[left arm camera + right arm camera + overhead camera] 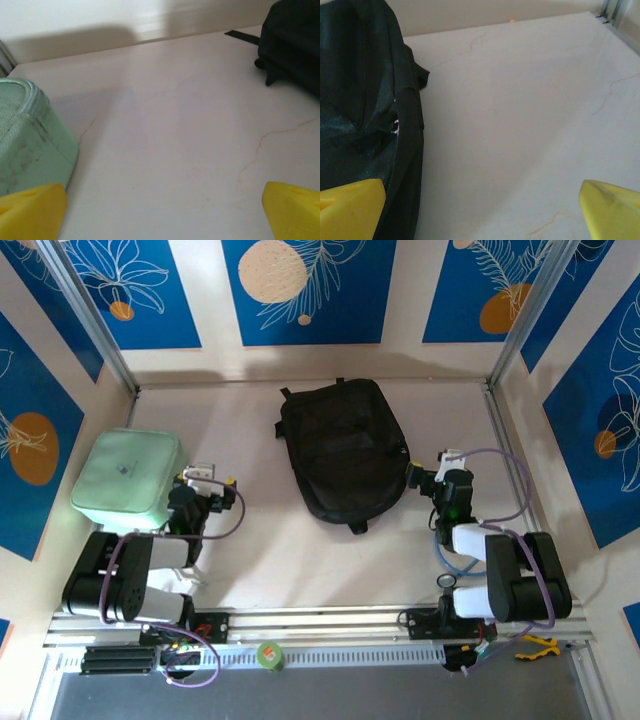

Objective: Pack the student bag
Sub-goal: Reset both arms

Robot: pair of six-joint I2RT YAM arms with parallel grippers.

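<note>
Tabletop, veined close-up, bears student bag; left end effector, right end effector released.

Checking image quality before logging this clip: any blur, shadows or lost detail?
Top external: evenly lit, student bag nearly featureless black. Left wrist: soft focus, broad shadow on the table beside the mint bag. Right wrist: yellow fingertips blurred.

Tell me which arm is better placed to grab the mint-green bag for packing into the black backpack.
Left. The left arm has its open jaws right beside the mint-green bag; the right arm sits on the far side of the black backpack, away from it.
</note>
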